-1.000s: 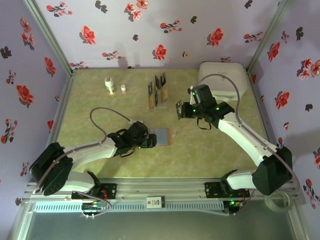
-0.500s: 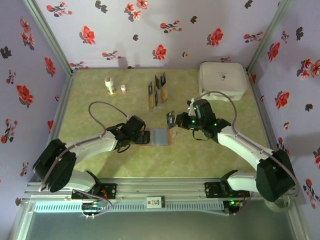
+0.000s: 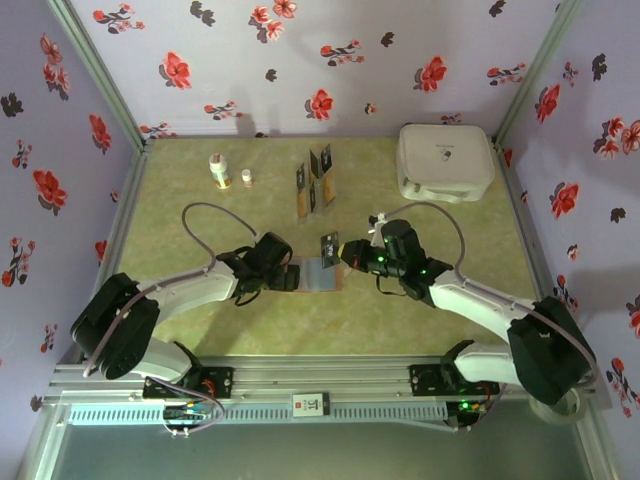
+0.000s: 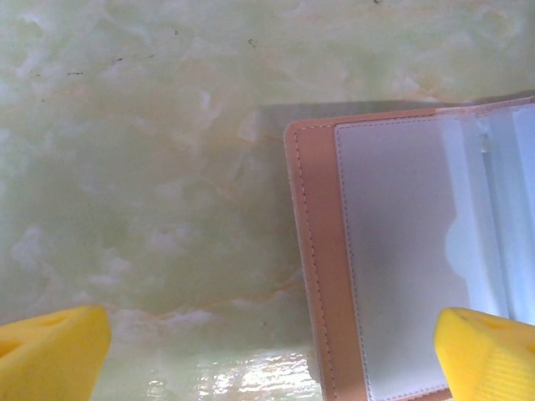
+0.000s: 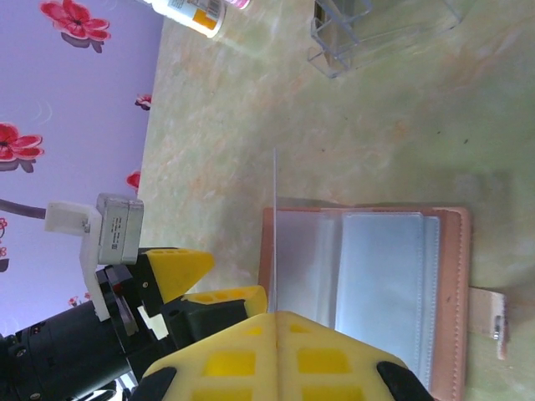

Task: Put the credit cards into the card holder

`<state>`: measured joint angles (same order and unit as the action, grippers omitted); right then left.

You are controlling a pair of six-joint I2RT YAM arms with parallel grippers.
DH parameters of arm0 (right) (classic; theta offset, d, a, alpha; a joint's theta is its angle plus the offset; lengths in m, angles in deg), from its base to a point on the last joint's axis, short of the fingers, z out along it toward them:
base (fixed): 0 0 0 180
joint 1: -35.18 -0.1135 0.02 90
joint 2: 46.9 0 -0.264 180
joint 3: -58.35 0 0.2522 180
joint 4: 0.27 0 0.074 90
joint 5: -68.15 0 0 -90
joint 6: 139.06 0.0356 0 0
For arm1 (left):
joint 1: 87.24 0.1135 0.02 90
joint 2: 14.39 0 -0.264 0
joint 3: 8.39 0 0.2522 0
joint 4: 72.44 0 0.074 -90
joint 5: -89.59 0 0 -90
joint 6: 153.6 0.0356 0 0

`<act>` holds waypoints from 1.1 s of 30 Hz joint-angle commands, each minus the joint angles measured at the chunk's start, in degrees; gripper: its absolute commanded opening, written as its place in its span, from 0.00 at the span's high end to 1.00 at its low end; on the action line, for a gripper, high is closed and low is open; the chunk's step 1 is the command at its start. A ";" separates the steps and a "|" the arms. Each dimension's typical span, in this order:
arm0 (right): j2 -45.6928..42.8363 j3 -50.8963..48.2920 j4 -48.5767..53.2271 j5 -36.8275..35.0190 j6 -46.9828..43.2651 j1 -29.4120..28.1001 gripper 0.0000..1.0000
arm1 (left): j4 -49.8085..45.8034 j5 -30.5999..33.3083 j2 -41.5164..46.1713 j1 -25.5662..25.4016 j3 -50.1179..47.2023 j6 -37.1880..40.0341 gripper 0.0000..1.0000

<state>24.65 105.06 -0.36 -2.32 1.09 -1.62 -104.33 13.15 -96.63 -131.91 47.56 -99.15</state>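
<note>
The card holder (image 3: 322, 273) lies open on the table, brown rim around grey-blue pockets (image 4: 393, 251). My left gripper (image 3: 286, 275) hovers low at its left edge, open; one yellow fingertip (image 4: 489, 359) is over the inner pocket, the other (image 4: 50, 351) over bare table. My right gripper (image 3: 347, 254) is shut on a dark credit card (image 3: 328, 245), held upright just above the holder. In the right wrist view this card (image 5: 273, 217) shows edge-on as a thin line running out of the closed fingers (image 5: 272, 316) over the holder's left pocket (image 5: 368, 267). More credit cards (image 3: 315, 180) stand in a rack behind.
The wood-and-clear card rack (image 5: 376, 25) stands at the back middle. Two small bottles (image 3: 219, 170) are at the back left, a large white case (image 3: 445, 160) at the back right. The left gripper's yellow fingers (image 5: 180, 266) sit at the holder's left edge.
My right gripper has carried the card down and left to just over the open holder. The left gripper has shifted slightly left and stays open.
</note>
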 commanded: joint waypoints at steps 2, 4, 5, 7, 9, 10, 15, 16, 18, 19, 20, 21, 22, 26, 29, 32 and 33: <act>1.11 -2.28 -7.15 -0.92 2.09 -1.25 1.00 | -0.19 1.90 -0.91 0.71 -1.39 0.77 0.00; 1.46 -2.88 -8.31 -1.20 2.14 -1.60 1.00 | -0.15 2.08 -0.89 0.88 -1.80 0.80 0.00; 1.48 -3.14 -8.68 -1.33 2.14 -1.70 1.00 | 0.02 2.10 -0.91 0.94 -1.92 0.80 0.00; 1.84 -3.65 -9.34 -1.71 2.18 -1.87 1.00 | 0.11 2.12 -1.06 1.03 -2.27 0.75 0.00; 2.24 -4.09 -10.17 -1.91 2.42 -2.03 1.00 | 0.35 2.23 -1.11 1.18 -2.50 0.89 0.00; 2.49 -4.33 -10.69 -2.00 2.49 -2.14 1.00 | 0.51 2.21 -1.26 1.22 -2.70 0.84 0.00; 4.33 -5.20 -13.07 -2.22 3.13 -2.58 1.00 | 1.14 2.28 -2.30 1.44 -3.14 0.95 0.00; 4.70 -5.39 -13.59 -2.26 3.35 -2.71 1.00 | 1.26 2.17 -2.52 1.55 -3.21 0.97 0.00; 5.44 -5.57 -14.48 -2.44 3.47 -3.05 1.00 | 1.48 2.35 -2.72 1.55 -3.48 0.94 0.00; 5.78 -5.74 -14.95 -2.61 3.50 -3.23 1.00 | 1.60 2.35 -2.75 1.57 -3.66 0.86 0.00; 6.11 -5.80 -15.43 -2.78 3.53 -3.36 1.00 | 1.72 2.28 -2.69 1.58 -3.81 0.79 0.00; 6.39 -6.00 -15.97 -2.96 3.47 -3.50 1.00 | 1.78 2.33 -2.60 1.55 -3.92 0.71 0.00; 6.72 -6.14 -16.56 -3.21 3.46 -3.67 1.00 | 1.89 2.35 -2.66 1.56 -4.13 0.55 0.00; 7.80 -6.82 -19.11 -3.97 3.16 -4.32 1.00 | 2.24 2.28 -2.41 1.59 -4.83 -0.19 0.00; 8.59 -7.51 -21.14 -4.93 2.78 -4.97 1.00 | 2.53 2.31 -1.98 1.51 -5.50 -0.65 0.00; 9.45 -8.34 -23.65 -5.88 2.54 -5.54 1.00 | 2.62 2.33 -1.61 1.50 -5.91 -0.96 0.00; 9.75 -8.59 -24.44 -6.12 2.49 -5.73 1.00 | 2.59 2.35 -1.48 1.42 -6.09 -1.08 0.00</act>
<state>33.61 97.50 -20.05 -6.17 3.95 -6.62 -101.23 14.07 -98.51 -130.84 43.00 -99.26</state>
